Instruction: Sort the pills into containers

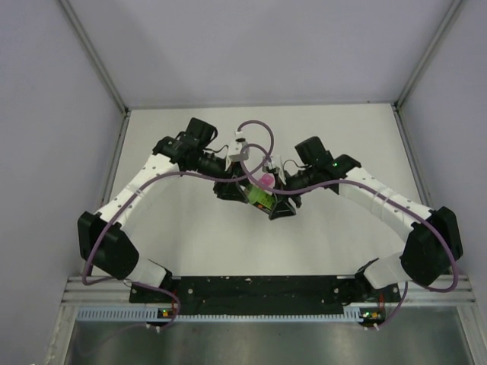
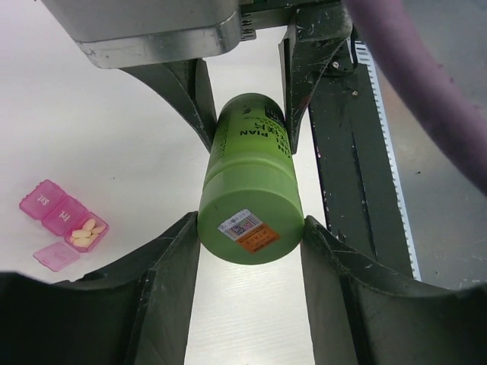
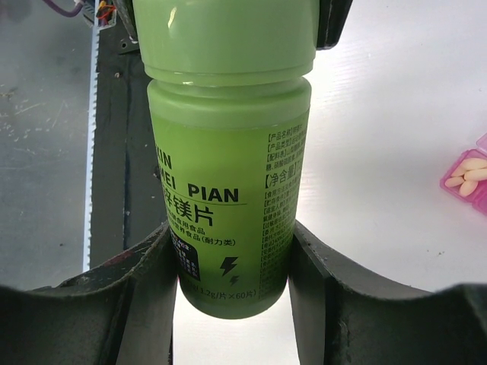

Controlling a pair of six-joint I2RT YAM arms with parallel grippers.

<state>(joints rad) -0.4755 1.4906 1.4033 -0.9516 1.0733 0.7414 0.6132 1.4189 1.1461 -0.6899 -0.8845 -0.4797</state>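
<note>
Left fingers [image 2: 163,296] clasp the cap of the green bottle [image 2: 247,182], right fingers [image 3: 141,296] its base. The pink pill box [image 2: 55,209] lies on the table [image 2: 114,114] nearby, one lid [image 2: 55,256] open, pills [image 2: 87,230] inside.

The green bottle [image 3: 228,190] carries dark print on its side: "MEI PIAN", with "IN" on the cut-off line above, over larger Chinese characters ending 镁片. The fine Chinese column beside them is too small to read. A dark patch [image 3: 190,258] near its base sits beside two lightning-bolt signs. A white and orange barcode sticker [image 2: 247,230] sits on its end, with the digits illegible. The letters on the lids of the pink pill box [image 2: 65,220] are unreadable.
</note>
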